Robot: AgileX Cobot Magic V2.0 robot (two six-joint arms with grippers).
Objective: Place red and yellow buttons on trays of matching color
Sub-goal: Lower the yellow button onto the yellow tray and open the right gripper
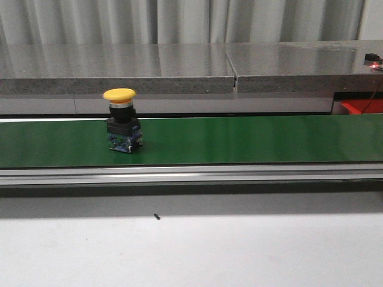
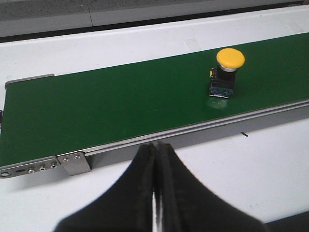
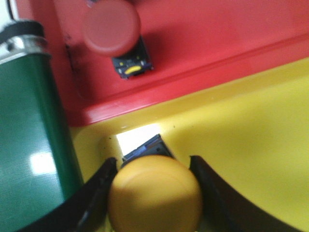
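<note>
A yellow mushroom-cap push button (image 1: pixel 121 119) with a black collar and a blue contact block stands upright on the long green conveyor belt (image 1: pixel 239 140), at about nine o'clock from the belt's middle in the front view. The belt runs across a white counter (image 1: pixel 191 245), with a silver metal rail along its near edge. A tiny dark speck (image 1: pixel 157 217) lies on the counter just in front of the rail, at roughly five o'clock from the button. Behind the belt sits a grey stone-look ledge (image 1: pixel 179 69), and a bit of red (image 1: pixel 362 106) shows at the far three o'clock end.

In the left wrist view the left hand (image 2: pixel 157 193) has its two black fingers pressed together with nothing between them, hovering over the white counter on the near side of the rail. The same yellow button (image 2: pixel 226 72) stands on the belt well apart from it.

In the right wrist view the right hand (image 3: pixel 154 193) is clamped on a second yellow mushroom-cap button (image 3: pixel 154 195), one black finger on each side of its cap, over the yellow plastic tray (image 3: pixel 251 140). Just beside that tray, touching its wall, is a red plastic tray (image 3: pixel 203 43) holding a red mushroom-cap button (image 3: pixel 112 26) lying tilted on its floor. The belt's rounded end (image 3: pixel 29 121) is next to both trays.
</note>
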